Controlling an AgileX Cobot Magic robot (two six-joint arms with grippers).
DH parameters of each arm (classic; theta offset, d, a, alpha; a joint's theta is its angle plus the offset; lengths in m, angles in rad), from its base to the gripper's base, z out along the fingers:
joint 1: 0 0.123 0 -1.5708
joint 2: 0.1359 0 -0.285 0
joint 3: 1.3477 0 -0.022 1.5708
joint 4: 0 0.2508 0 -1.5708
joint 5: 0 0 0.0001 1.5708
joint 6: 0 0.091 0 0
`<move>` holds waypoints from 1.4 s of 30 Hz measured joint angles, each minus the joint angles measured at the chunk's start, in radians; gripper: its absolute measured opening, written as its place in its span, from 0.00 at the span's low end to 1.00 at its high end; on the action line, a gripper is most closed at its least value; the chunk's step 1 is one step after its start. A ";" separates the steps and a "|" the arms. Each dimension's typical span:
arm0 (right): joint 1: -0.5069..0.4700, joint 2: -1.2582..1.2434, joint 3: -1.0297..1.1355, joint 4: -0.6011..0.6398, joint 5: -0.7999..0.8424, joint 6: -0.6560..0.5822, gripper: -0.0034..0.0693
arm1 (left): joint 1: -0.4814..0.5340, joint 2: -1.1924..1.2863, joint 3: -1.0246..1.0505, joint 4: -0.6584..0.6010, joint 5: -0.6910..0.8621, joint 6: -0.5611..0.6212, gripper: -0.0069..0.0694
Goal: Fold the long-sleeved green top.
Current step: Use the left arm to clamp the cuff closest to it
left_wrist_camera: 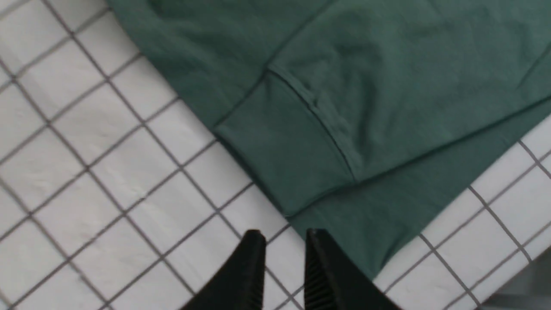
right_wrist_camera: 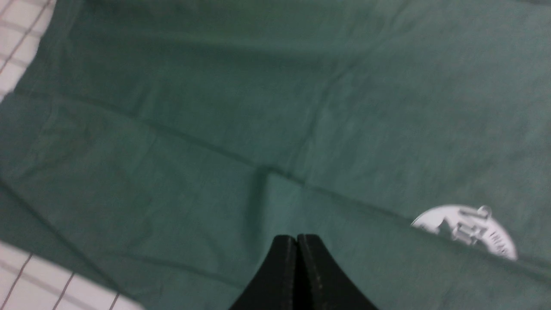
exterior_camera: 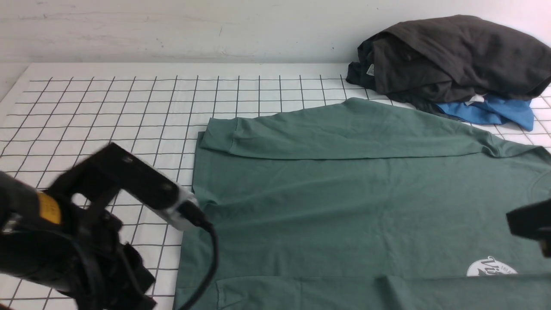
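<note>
Sage-green cotton, one long-sleeved top. It lies spread flat on the gridded cloth and fills the centre and right of the front view, with the hem toward the robot's left.
- Far sleeve: folded in across the body, its cuff end lying at the hem side.
- Near sleeve: folded in along the near edge. Its ribbed cuff sits just inside the hem corner.
- Logo: white oval print near the right edge, its lower part covered by the near sleeve.

Left gripper: black ridged fingers stand apart with nothing between them. It is over bare cloth just beside the near hem corner, and it touches nothing. The left arm shows blurred at lower left in the front view.

Right gripper: fingers pressed together, with no fabric seen between them. It is over the near sleeve, close to the logo, and not in contact with the fabric.

Cloth: white with thin black grid lines, covering the work surface.

Dark grey garment: heaped at the far right, just beside the top's far shoulder.

Blue garment: bright, partly under the dark heap.
</note>
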 joint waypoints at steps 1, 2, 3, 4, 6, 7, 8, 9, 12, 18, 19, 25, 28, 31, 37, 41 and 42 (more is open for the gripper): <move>0.018 0.013 -0.007 -0.011 0.034 0.010 0.03 | -0.013 0.033 0.000 -0.001 -0.007 -0.002 0.35; 0.043 0.026 -0.008 -0.027 0.073 0.020 0.03 | -0.036 0.083 -0.001 -0.002 -0.022 -0.003 0.40; 0.047 0.027 -0.008 -0.030 0.078 0.023 0.03 | -0.039 0.092 -0.001 -0.002 -0.028 -0.004 0.43; 0.062 0.030 -0.008 -0.041 0.092 0.028 0.03 | -0.050 0.135 -0.001 -0.002 -0.042 -0.006 0.47; 0.090 0.030 -0.008 -0.065 0.108 0.036 0.03 | -0.059 0.209 -0.002 -0.001 -0.083 -0.010 0.58; 0.100 0.029 -0.010 -0.077 0.112 0.036 0.03 | -0.061 0.256 -0.002 0.005 -0.107 -0.009 0.64; 0.102 0.029 -0.010 -0.083 0.112 0.038 0.03 | -0.062 0.294 -0.002 0.013 -0.128 -0.010 0.68; 0.103 0.029 -0.011 -0.088 0.113 0.039 0.03 | -0.062 0.329 -0.004 0.025 -0.146 -0.013 0.72; 0.103 0.029 -0.011 -0.095 0.113 0.038 0.03 | -0.062 0.429 -0.026 0.062 -0.173 -0.017 0.77; 0.103 0.029 -0.011 -0.097 0.114 0.038 0.03 | -0.062 0.543 -0.127 0.089 -0.191 -0.009 0.77; 0.103 0.029 -0.011 -0.097 0.114 0.038 0.03 | -0.062 0.555 -0.144 0.089 -0.194 -0.006 0.77; 0.103 0.029 -0.011 -0.098 0.114 0.038 0.03 | -0.062 0.624 -0.176 0.091 -0.150 -0.006 0.77; 0.103 0.029 -0.011 -0.098 0.114 0.038 0.03 | -0.062 0.650 -0.177 0.091 -0.116 -0.006 0.77; 0.103 0.029 -0.011 -0.097 0.114 0.038 0.03 | -0.062 0.652 -0.180 0.091 -0.111 -0.007 0.71; 0.103 0.029 -0.011 -0.089 0.114 0.038 0.03 | -0.063 0.652 -0.180 0.089 -0.096 -0.007 0.46; 0.103 0.029 -0.011 -0.089 0.114 0.038 0.03 | -0.064 0.647 -0.180 0.088 -0.093 -0.007 0.28; 0.103 0.029 -0.011 -0.089 0.114 0.038 0.03 | -0.064 0.645 -0.180 0.088 -0.093 -0.007 0.26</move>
